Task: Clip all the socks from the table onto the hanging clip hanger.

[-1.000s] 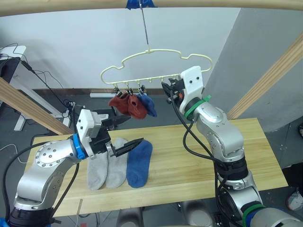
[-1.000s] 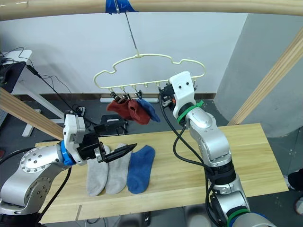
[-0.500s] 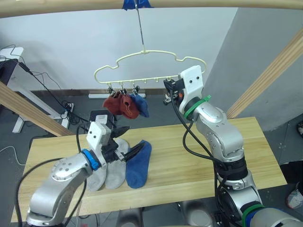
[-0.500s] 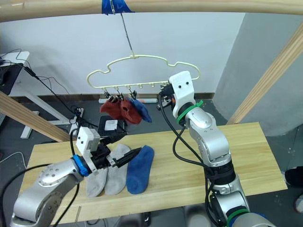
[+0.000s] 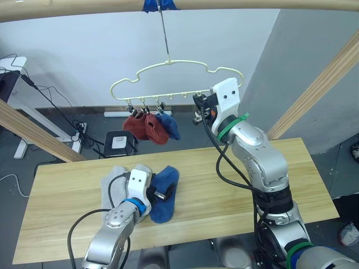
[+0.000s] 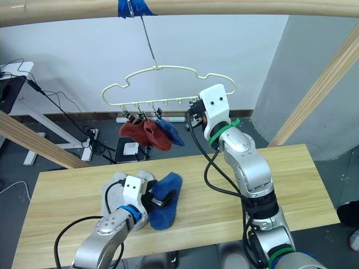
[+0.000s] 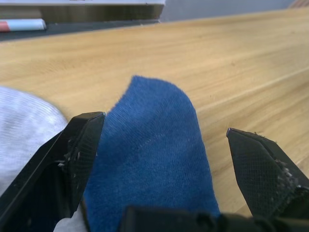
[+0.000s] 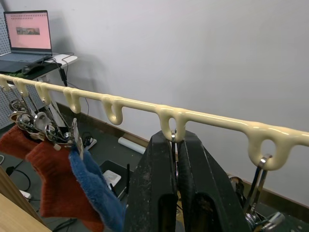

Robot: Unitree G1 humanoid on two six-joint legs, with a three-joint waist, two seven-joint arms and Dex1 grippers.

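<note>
A blue sock (image 5: 164,193) lies on the table (image 5: 314,168) beside two light grey socks (image 5: 114,188). My left gripper (image 5: 161,195) is down on the table, open, its fingers (image 7: 63,159) on either side of the blue sock (image 7: 149,164). The pale-yellow clip hanger (image 5: 168,63) hangs above the table's far edge. Two rust-red socks (image 5: 140,124) and a blue sock (image 5: 170,126) are clipped at its left end. My right gripper (image 8: 175,142) is raised to the hanger's right part and shut on one of its metal clips.
A thick wooden pole (image 5: 252,5) crosses overhead, with slanted poles at the left (image 5: 33,126) and right (image 5: 320,89). Behind the table, on the floor, are cables and a small box (image 5: 119,141). The table's right half is bare wood.
My left arm has come down from above the socks to the tabletop, and its open gripper now straddles the blue sock. The right gripper has stayed at the hanger clip.
</note>
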